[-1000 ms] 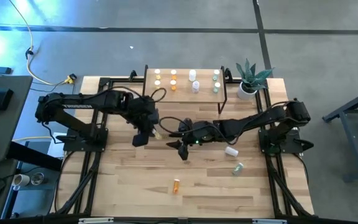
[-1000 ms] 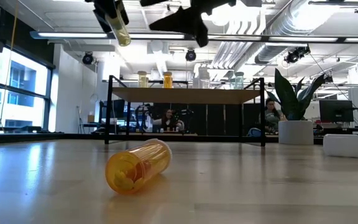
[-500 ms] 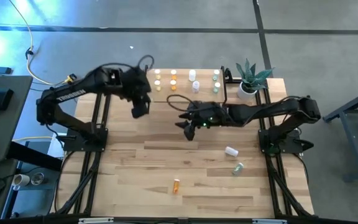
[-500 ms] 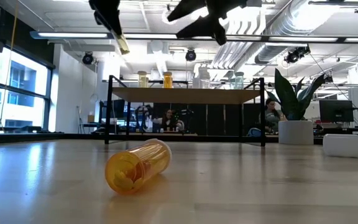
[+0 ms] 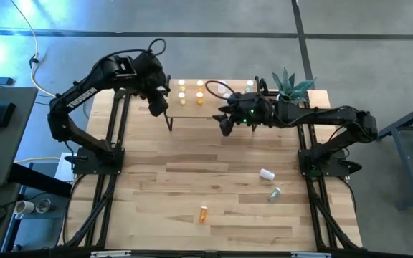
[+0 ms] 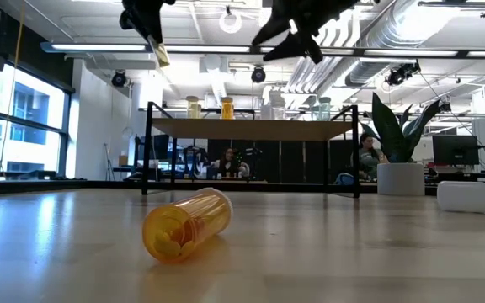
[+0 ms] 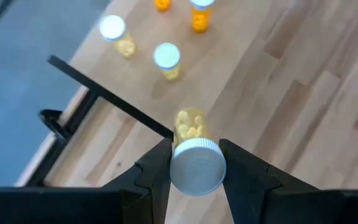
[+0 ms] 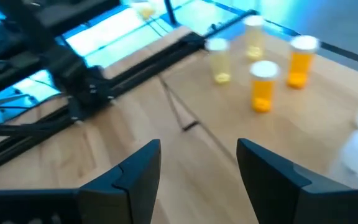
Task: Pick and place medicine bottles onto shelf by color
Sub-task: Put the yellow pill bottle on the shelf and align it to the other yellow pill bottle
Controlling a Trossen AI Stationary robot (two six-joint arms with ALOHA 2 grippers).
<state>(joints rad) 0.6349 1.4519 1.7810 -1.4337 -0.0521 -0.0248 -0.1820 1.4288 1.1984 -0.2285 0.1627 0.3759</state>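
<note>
Behind the light-wood tabletop (image 5: pixel 214 186), an open office with ceiling ducts fills the low view. My left gripper (image 7: pixel 194 163) is clamped on a yellow pill bottle with a white cap (image 7: pixel 193 155), raised above the left end of the low light-wood shelf on black legs (image 5: pixel 214 107). My right gripper (image 8: pixel 197 171) stands with fingers spread and nothing between them, over the shelf's middle. Standing on the shelf: two yellow white-capped bottles (image 7: pixel 166 59), two orange bottles (image 8: pixel 263 85), plus white and greenish ones (image 5: pixel 249 87) farther right. Well apart on the tabletop lie a white-capped orange bottle (image 6: pixel 186 225), a white bottle (image 5: pixel 267 174) and a clear greenish bottle (image 5: pixel 274 193). A potted green plant (image 5: pixel 287 89) stands just beside the shelf's right end.
</note>
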